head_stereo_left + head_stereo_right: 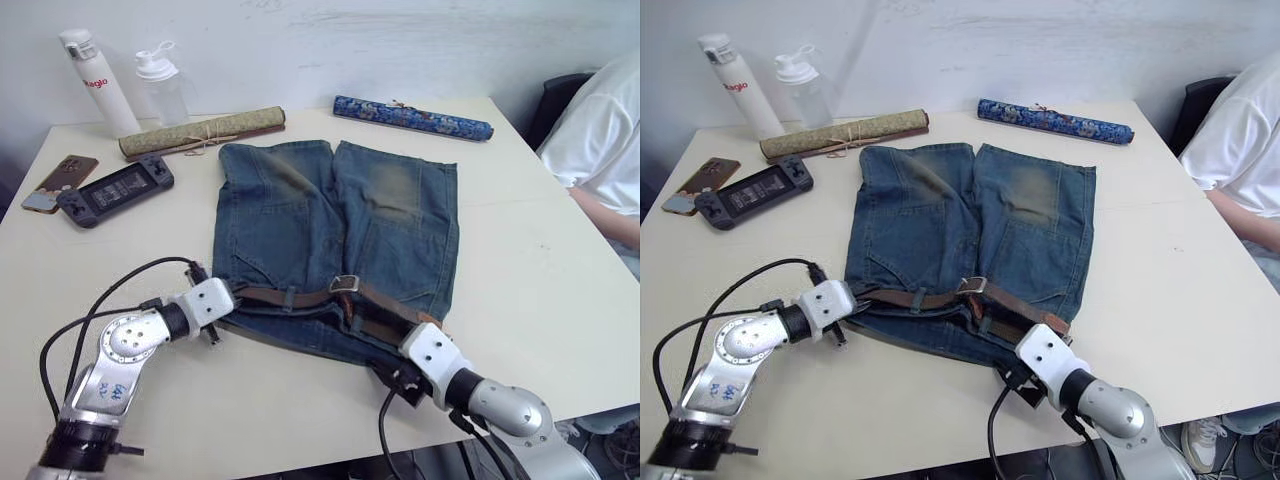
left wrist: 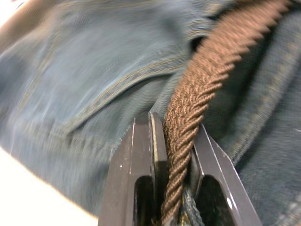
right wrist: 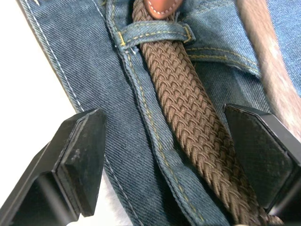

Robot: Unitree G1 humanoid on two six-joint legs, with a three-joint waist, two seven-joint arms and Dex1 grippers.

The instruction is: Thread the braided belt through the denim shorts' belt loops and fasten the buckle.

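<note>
Table (image 1: 560,300): left gripper (image 2: 175,155) pinching braided belt (image 2: 197,89).

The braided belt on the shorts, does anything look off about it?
Near the buckle the braided belt doubles back in loose overlapping runs instead of lying flat along the denim shorts waistband. Left gripper pinches it.

1. Both eye views look forward and down from the head over the surface (image 1: 560,300), sharing the same scene.
2. Each wrist view sits very close above the denim shorts (image 3: 84,61) and the braided belt (image 2: 197,89).
</note>
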